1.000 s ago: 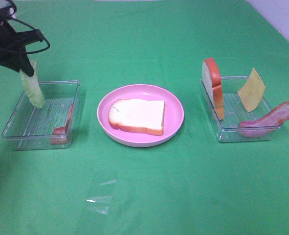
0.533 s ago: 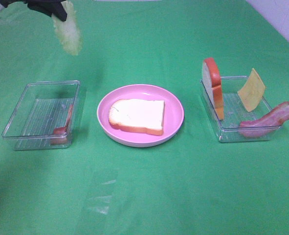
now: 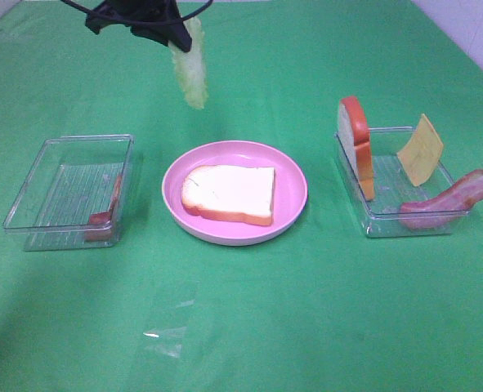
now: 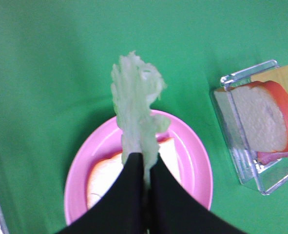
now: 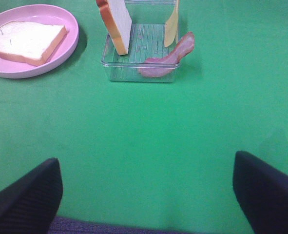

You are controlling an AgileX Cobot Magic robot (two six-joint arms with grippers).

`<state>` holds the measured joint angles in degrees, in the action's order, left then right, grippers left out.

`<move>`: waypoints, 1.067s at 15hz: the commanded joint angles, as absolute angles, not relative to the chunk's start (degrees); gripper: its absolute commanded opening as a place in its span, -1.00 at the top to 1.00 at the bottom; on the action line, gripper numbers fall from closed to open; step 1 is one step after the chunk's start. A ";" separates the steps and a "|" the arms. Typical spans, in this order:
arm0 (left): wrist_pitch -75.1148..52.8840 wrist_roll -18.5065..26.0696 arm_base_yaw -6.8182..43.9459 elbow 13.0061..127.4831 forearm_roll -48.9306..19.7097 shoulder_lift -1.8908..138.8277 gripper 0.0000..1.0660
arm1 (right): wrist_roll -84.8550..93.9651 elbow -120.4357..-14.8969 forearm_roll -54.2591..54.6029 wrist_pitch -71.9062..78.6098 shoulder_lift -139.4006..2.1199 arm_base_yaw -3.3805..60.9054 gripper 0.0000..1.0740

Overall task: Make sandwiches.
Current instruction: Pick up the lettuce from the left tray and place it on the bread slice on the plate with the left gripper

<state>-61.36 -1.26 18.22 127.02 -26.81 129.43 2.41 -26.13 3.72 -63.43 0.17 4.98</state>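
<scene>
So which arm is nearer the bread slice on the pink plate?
Left. The left fingers, shut on the lettuce, hang above the pink plate holding the bread slice. The right fingers, open, sit well away, with bare green cloth between.

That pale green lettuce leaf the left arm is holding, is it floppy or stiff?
Probably floppy: the pale green lettuce leaf hangs limp below the shut jaws. Likely light, since a pinch at one end carries it.
</scene>
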 commanded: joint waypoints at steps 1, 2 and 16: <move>-59.93 -1.49 21.37 127.31 -31.17 131.26 1.00 | 2.06 -25.90 3.21 -63.20 1.66 4.64 -0.73; -59.53 -1.49 22.52 127.31 -32.03 132.30 1.00 | 2.06 -25.90 3.21 -63.20 1.66 4.64 -0.73; -66.58 -4.07 29.74 127.20 -26.01 140.09 1.00 | 2.06 -25.90 3.21 -63.20 1.66 4.64 -0.73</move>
<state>-65.55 -3.27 29.51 127.02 -26.53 140.09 2.41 -26.13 3.72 -63.43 0.17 4.98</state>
